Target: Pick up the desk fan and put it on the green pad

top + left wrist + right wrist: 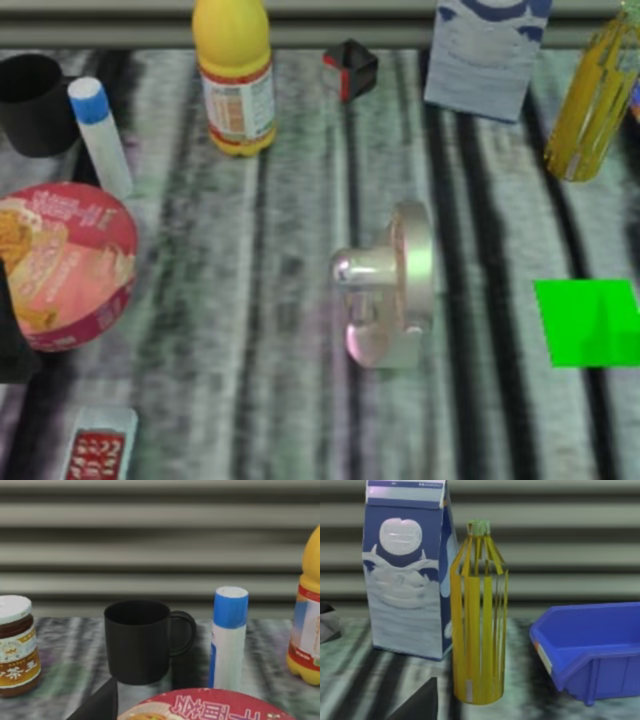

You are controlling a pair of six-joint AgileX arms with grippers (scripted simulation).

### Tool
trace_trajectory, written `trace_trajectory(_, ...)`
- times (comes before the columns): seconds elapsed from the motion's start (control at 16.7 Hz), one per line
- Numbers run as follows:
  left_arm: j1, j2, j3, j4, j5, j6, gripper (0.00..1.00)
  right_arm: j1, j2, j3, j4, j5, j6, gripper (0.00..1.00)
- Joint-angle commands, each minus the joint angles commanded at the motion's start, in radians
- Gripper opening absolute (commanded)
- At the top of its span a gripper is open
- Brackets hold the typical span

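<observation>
The desk fan point(390, 285) stands near the middle of the table, shiny silver-white, its thin disc head edge-on and its stubby hub pointing to the table's left. The green pad point(590, 322) lies flat at the right edge, partly cut off, a good hand's width from the fan. No gripper is near the fan. My left arm shows only as a dark shape point(8, 335) at the left edge beside the noodle bowl; a dark piece of its gripper point(97, 705) shows in the left wrist view. A dark piece of my right gripper point(420, 702) shows in the right wrist view.
Along the back stand a black mug point(35, 100), a glue stick point(100, 135), an orange bottle point(235, 75), a small red-black object point(350, 68), a milk carton point(485, 50) and a yellow bottle point(595, 95). The noodle bowl point(60, 265) is left; a blue bin point(590, 647) right.
</observation>
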Motion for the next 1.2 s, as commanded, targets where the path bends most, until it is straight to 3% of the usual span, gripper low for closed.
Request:
trace_trajectory(0.24, 0.000, 0.000, 0.000, 0.000, 0.000, 0.000, 1.00, 0.012, 0.031, 0.029, -0.029, 0.000, 0.009, 1.00)
trace_trajectory(0.54, 0.000, 0.000, 0.000, 0.000, 0.000, 0.000, 1.00, 0.101, 0.291, 0.277, -0.259, 0.003, 0.090, 1.00)
trace_trajectory(1.2, 0.000, 0.000, 0.000, 0.000, 0.000, 0.000, 1.00, 0.422, 1.445, 1.427, -0.995, 0.001, 0.416, 1.00)
